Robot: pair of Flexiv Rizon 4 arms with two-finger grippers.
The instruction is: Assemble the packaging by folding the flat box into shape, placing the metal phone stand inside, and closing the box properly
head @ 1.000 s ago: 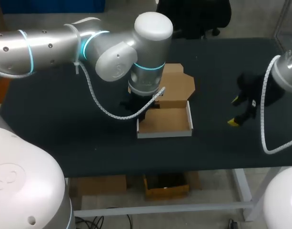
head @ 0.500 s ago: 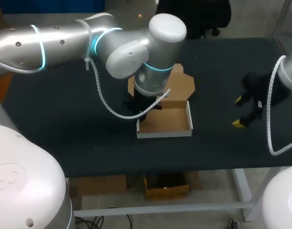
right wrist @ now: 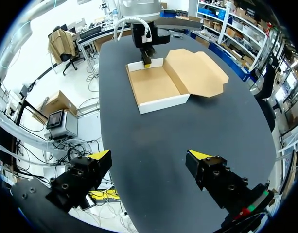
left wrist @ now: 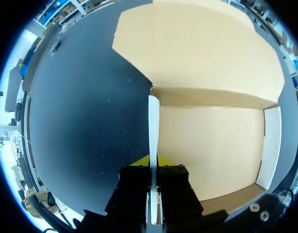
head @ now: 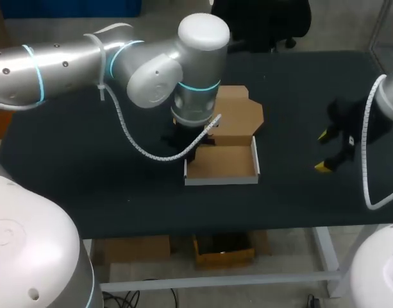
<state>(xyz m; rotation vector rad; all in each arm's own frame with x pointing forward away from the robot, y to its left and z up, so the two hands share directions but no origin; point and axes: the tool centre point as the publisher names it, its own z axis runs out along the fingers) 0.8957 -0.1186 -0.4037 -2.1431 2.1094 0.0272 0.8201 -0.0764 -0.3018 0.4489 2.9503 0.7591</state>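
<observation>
**Left arm** (head: 119, 61), entering from the left. The left jaws are clamped on the left side wall (left wrist: 153, 121) of the cardboard box (head: 222, 180), one finger on each face of the wall (only a sliver of yellow tip (left wrist: 139, 162) shows beside it). The wall stands upright and runs straight ahead from between the jaws. On the inner side of the jaws lies the tray floor (left wrist: 212, 150). Across it the opposite white wall (left wrist: 271, 145) also stands upright. Ahead of the jaws, the lid (left wrist: 202, 53) lies opened flat on the black table (head: 87, 167), joined to the tray along its back edge.

**Right arm** (head: 388, 96), entering from the right. The right jaws are released, with their yellow tips (right wrist: 101, 155) held wide apart above the table. The box sits well ahead of these jaws, out of contact.
</observation>
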